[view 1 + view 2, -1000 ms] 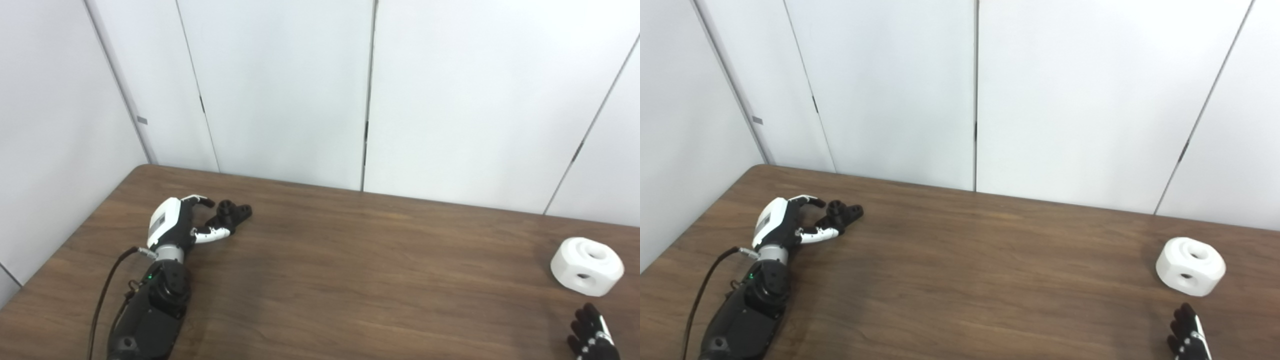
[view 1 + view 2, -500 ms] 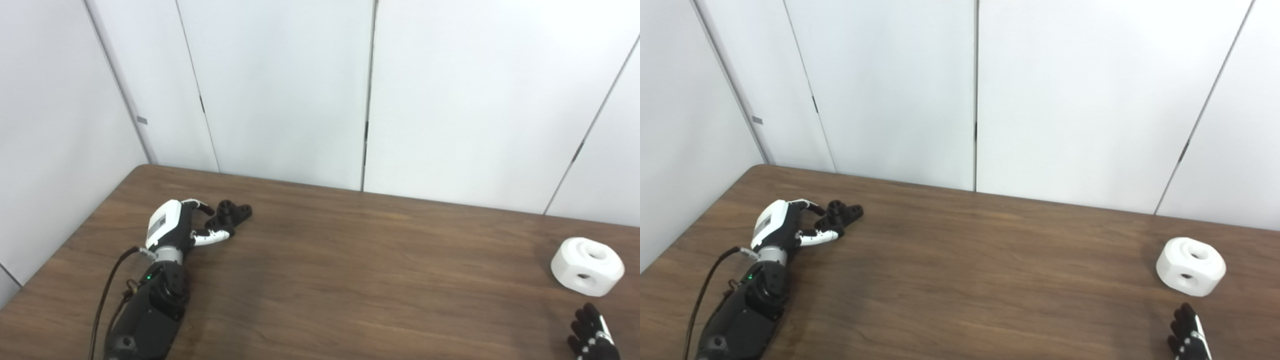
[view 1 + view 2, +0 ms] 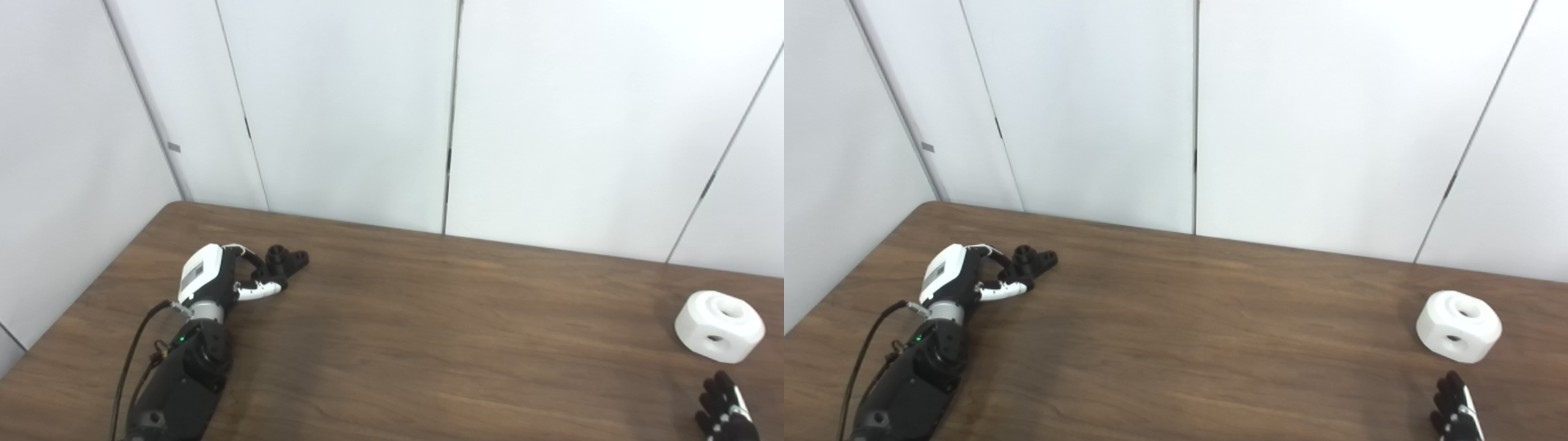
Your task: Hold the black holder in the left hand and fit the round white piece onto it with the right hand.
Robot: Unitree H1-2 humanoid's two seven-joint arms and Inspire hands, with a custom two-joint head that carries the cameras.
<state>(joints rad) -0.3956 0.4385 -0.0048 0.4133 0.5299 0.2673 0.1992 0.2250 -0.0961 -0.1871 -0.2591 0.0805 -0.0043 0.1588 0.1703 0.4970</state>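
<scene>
Nearest, the right hand (image 3: 726, 409) shows only curled fingertips; its grip cannot be told. Just beyond it the round white piece (image 3: 719, 326) sits on the tabletop (image 3: 429, 343). Farther, the left hand (image 3: 223, 278) closes on the black holder (image 3: 285, 260).

**Black-and-white arm at lower left, dark fingertips at lower right**

At the lower left of the frame the left arm's forearm is a bulky black casing with a round joint housing and a small green light glowing near its upper end. A thin black cable loops out from the left of the silver wrist collar and runs down beside the forearm to the bottom edge. The left hand (image 3: 211, 278) has a glossy white back shell bearing a grey rectangular panel; its fingers are black with white segments. At the lower right corner only part of the right hand (image 3: 724, 409) shows: black fingers with small white patches
</scene>
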